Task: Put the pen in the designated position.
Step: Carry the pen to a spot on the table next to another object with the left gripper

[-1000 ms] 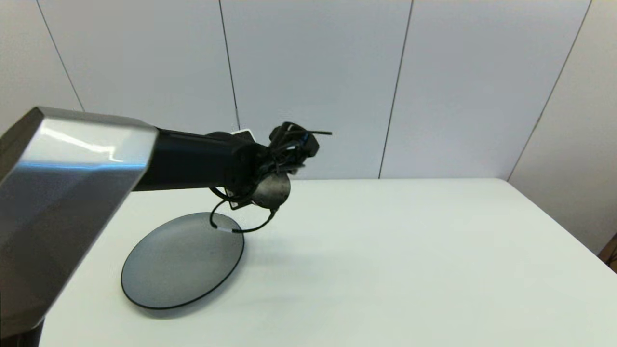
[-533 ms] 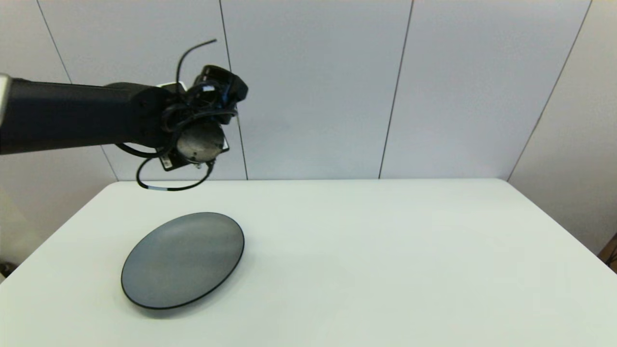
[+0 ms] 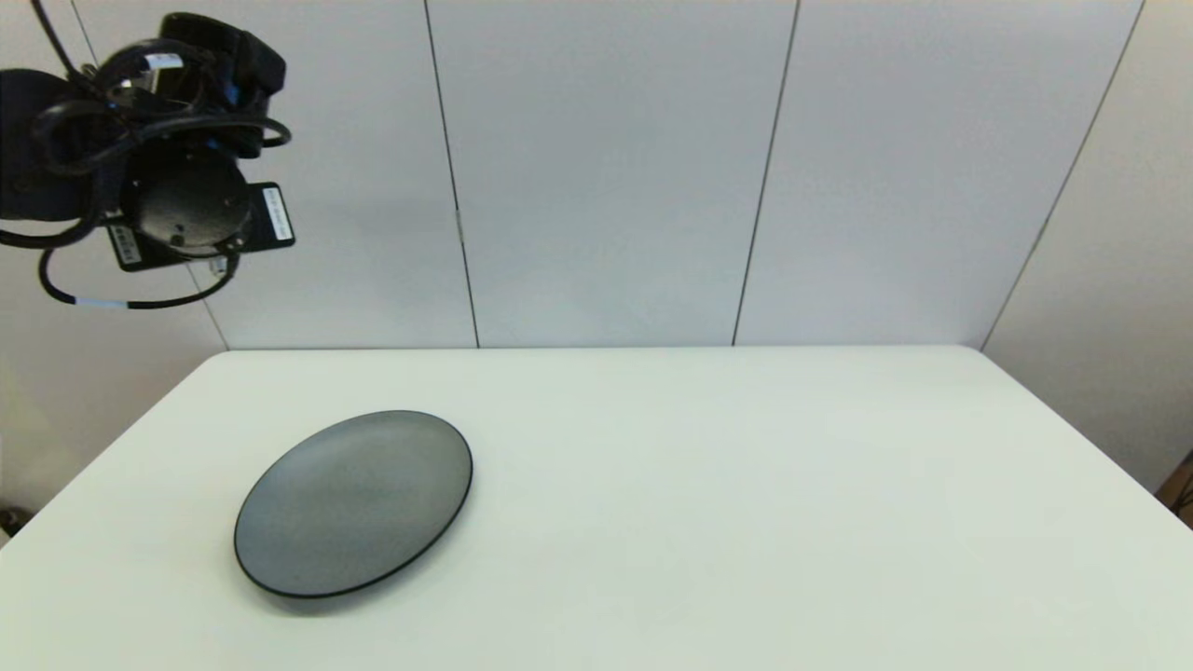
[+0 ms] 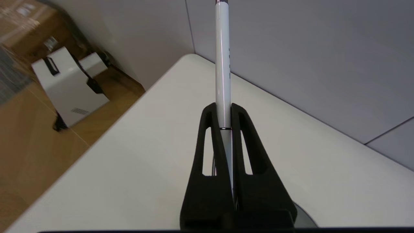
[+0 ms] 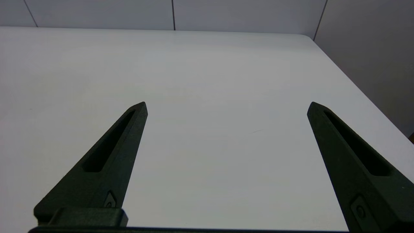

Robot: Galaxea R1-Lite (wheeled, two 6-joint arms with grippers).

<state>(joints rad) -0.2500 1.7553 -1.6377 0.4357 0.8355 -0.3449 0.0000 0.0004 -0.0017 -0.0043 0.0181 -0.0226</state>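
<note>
The pen (image 4: pixel 222 58), a thin white glossy barrel with tiny dark print along one side, is pinched between the two long black fingers of the left gripper (image 4: pixel 223 108). It runs lengthwise up the narrow gap between them and sticks out well past the fingertips, its far end cut off by the picture's edge. The fingers are closed tight against the barrel on both sides. In the head view the left arm's black wrist and looped cables (image 3: pixel 177 177) hang high at the far left, above the table's level and in front of the grey panelled wall; the pen itself cannot be made out there. Below and to the right of that wrist, a round grey plate with a dark rim (image 3: pixel 353 501) lies flat on the white table (image 3: pixel 746 522), on its left half. Farther right, the right gripper (image 5: pixel 226 108) hovers over bare white tabletop, its two black fingers spread wide apart and holding nothing.
</note>
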